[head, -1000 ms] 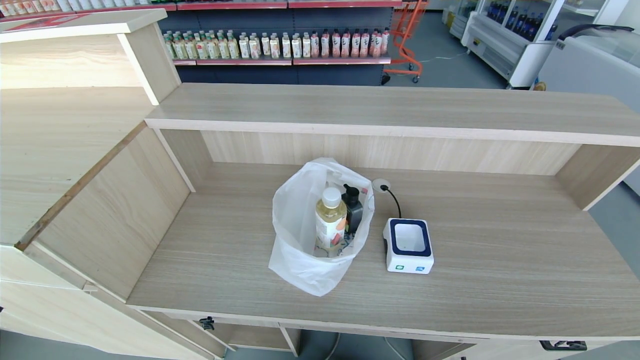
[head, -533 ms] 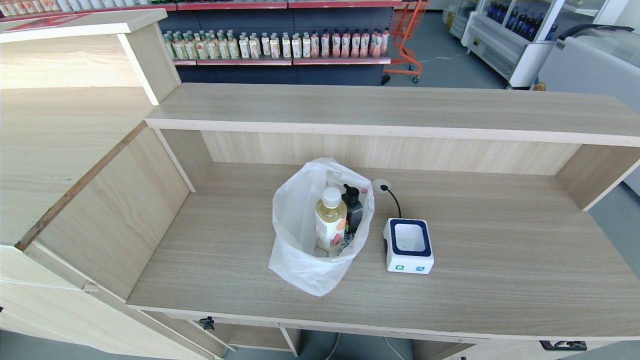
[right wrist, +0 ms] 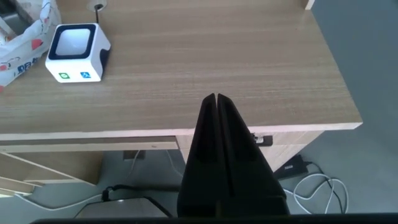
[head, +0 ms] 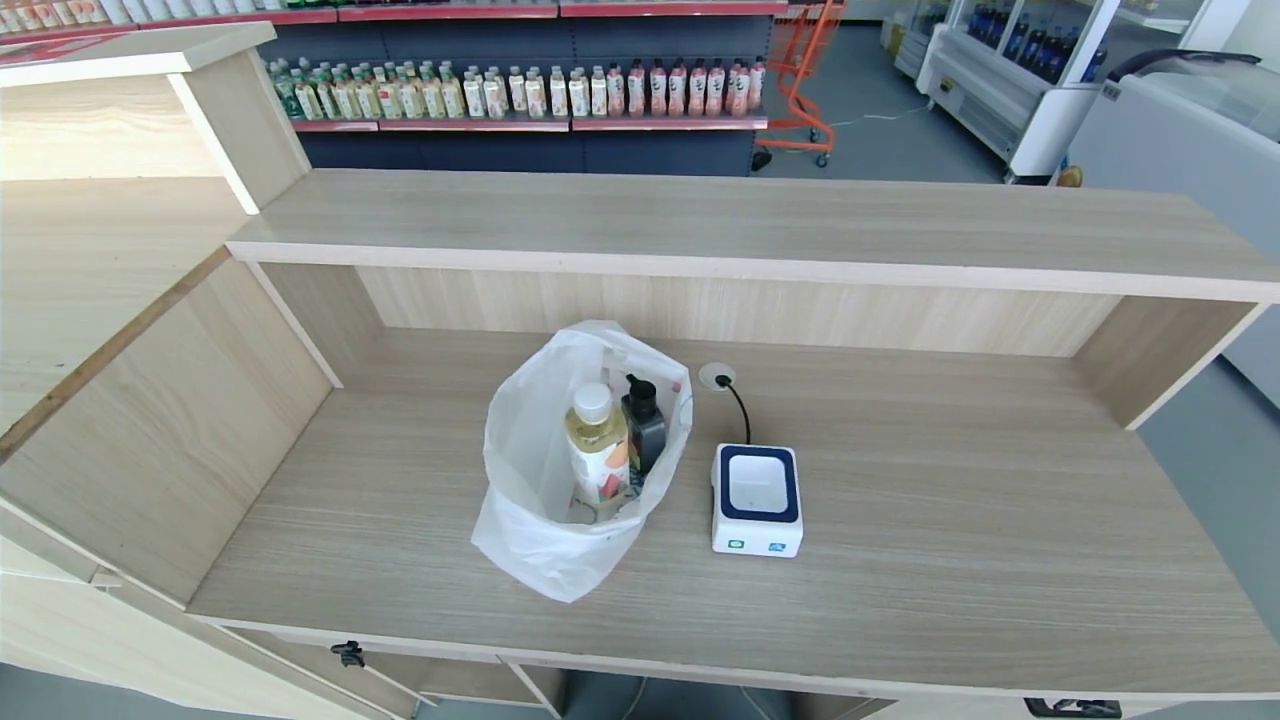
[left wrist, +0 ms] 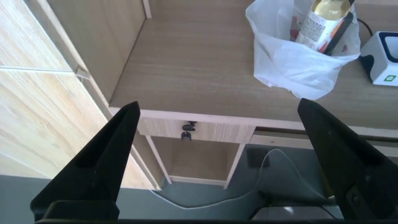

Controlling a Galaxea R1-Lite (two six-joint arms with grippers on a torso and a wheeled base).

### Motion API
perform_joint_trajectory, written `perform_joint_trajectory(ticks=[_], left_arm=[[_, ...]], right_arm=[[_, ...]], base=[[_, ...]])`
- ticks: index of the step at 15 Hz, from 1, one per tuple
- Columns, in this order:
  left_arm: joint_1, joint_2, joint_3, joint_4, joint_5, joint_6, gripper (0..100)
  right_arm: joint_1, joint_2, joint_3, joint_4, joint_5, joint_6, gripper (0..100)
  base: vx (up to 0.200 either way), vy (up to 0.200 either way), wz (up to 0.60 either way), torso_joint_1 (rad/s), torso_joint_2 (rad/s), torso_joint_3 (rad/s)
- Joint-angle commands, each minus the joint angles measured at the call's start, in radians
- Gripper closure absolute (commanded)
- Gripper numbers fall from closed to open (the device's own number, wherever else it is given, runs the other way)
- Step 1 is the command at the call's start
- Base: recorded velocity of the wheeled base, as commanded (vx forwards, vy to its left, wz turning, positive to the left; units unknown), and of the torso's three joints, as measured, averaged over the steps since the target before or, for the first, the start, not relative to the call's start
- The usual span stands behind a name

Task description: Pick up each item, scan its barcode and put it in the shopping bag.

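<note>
White translucent shopping bag (head: pixel 545 500), open, middle of table (head: pixel 950 520); yellow drink bottle (head: pixel 598 445) and black pump bottle (head: pixel 646 428) upright inside. Scanner (head: pixel 756 498) just beside. My left end effector (left wrist: pixel 219 107): spread apart. Right end effector (right wrist: pixel 216 99): pressed together.

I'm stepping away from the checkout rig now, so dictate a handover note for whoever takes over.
Left end effector: open, holding nothing, off the counter's front edge.
Right end effector: shut, holding nothing, also off the front edge.
Shopping bag stands on the counter, scanner to its right.
Done: drink bottle and black pump bottle stand upright in the bag.
Left: probably nothing more to scan.
</note>
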Motion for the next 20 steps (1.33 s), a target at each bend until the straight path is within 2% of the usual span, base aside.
perform_joint_trajectory(ticks=[1,3,8,20], left_arm=[[0.000,-0.002,0.000,0.000,0.000,0.001,0],[0.000,0.000,0.000,0.000,0.000,0.001,0],[0.000,0.000,0.000,0.000,0.000,0.001,0],[0.000,-0.002,0.000,0.000,0.002,0.001,0]], right_arm=[[0.001,0.003,0.000,-0.001,-0.001,0.000,100],[0.000,0.003,0.000,-0.001,0.000,0.000,100],[0.001,0.003,0.000,-0.001,0.000,-0.003,100],[0.001,0.003,0.000,-0.001,0.000,-0.014,100]], base=[[0.000,0.000,0.00,0.000,0.00,0.000],[0.000,0.000,0.00,0.000,0.00,0.000],[0.200,0.000,0.00,0.001,0.00,0.003],[0.000,0.000,0.00,0.000,0.00,0.000]])
